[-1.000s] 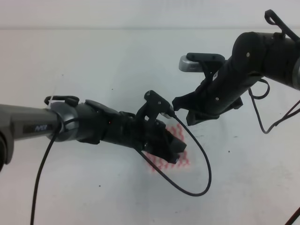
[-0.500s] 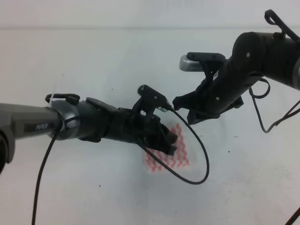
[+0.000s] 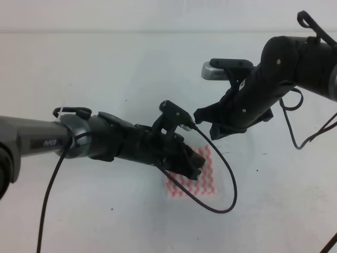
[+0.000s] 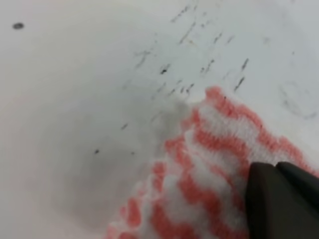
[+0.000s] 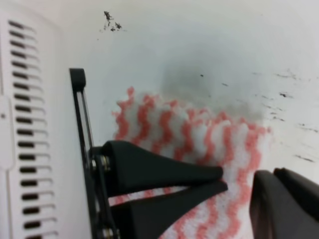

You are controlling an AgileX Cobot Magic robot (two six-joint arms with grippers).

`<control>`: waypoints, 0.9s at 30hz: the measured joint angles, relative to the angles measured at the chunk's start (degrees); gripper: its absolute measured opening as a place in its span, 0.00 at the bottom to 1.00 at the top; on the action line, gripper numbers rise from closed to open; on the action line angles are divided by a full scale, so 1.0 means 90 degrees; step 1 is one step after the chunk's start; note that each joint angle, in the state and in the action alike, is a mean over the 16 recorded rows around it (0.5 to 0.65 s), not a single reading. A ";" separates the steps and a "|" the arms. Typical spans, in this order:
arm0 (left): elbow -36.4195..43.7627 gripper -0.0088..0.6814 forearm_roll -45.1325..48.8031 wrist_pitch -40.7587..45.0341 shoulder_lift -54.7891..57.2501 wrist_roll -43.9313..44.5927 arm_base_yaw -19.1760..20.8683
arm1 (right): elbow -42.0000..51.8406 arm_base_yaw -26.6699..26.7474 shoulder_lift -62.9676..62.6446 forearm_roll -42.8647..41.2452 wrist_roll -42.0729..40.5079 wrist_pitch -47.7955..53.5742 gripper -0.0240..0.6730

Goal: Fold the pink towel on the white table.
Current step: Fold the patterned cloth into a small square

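The pink towel (image 3: 206,182) lies as a small wavy-striped patch on the white table (image 3: 105,79), partly hidden under my left arm. My left gripper (image 3: 196,167) is low over the towel's left part and shut, with its fingertips (image 5: 219,174) on the cloth. I cannot tell whether any cloth is pinched. In the left wrist view the towel (image 4: 209,149) fills the lower right, with a corner pointing up and the dark fingertips (image 4: 279,199) over it. My right gripper (image 3: 202,124) hangs shut above the towel (image 5: 164,119), its fingertips (image 5: 286,204) at the frame's bottom right.
A black cable (image 3: 231,184) loops from the left wrist over the towel's right side. Another cable (image 3: 295,132) hangs under the right arm. Dark specks and scuffs (image 4: 199,64) mark the table near the towel. A white slotted part (image 5: 20,124) fills the left edge of the right wrist view.
The left gripper pulled up and left, then came back down and right over the towel. More of the towel's right side now shows. The right arm has held still.
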 joint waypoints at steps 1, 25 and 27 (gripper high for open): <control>-0.0005 0.00 0.0003 0.0021 -0.0001 0.0006 0.0000 | 0.0000 0.0000 -0.0004 0.0000 0.0001 -0.0007 0.01; 0.1173 0.01 0.0117 -0.1472 -0.2811 -0.0523 -0.0001 | 0.0876 0.0002 -0.2041 -0.0910 0.0721 -0.0195 0.01; 0.1500 0.01 0.0023 -0.1735 -0.3254 -0.0567 -0.0001 | 0.1159 0.0002 -0.2450 -0.0945 0.0790 -0.0261 0.01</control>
